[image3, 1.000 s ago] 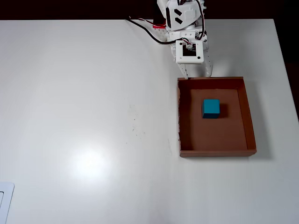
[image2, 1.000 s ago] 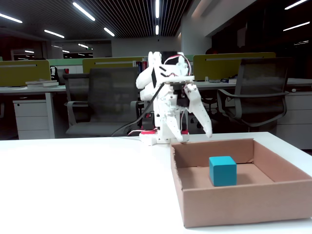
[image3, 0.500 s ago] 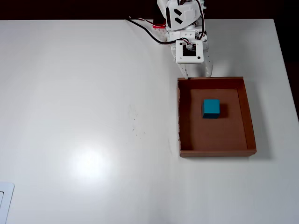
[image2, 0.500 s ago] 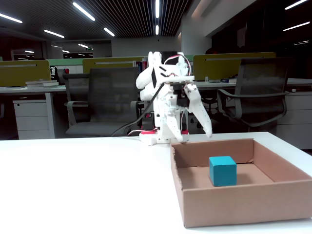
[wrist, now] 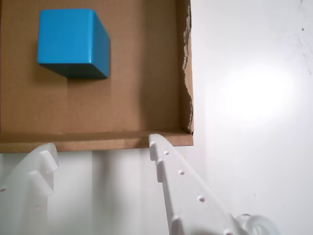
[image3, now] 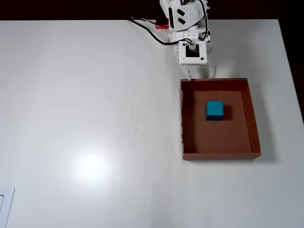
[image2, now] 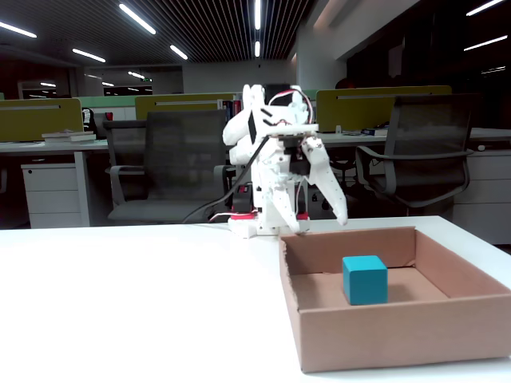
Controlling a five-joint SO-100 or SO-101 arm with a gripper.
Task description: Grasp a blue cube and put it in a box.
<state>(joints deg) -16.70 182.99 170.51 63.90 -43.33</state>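
The blue cube [image3: 214, 110] rests on the floor of the brown cardboard box [image3: 221, 155], apart from all its walls. The fixed view shows the cube [image2: 365, 279] upright inside the box [image2: 399, 335]. My gripper [image3: 199, 75] hangs open and empty just outside the box wall nearest the arm's base. From the wrist, the cube [wrist: 73, 41] lies beyond that wall of the box [wrist: 98, 139]. The gripper [wrist: 100, 147] has its white fingers [wrist: 181, 186] spread wide, with nothing between them. In the fixed view the gripper [image2: 322, 222] points down, above the box's back edge.
The box stands on the right half of a white table [image3: 85, 95]. Red and black cables [image3: 156, 29] run from the arm's base at the table's far edge. A white flat object [image3: 4, 204] sits at the near left corner. Office chairs [image2: 415, 159] stand behind the table.
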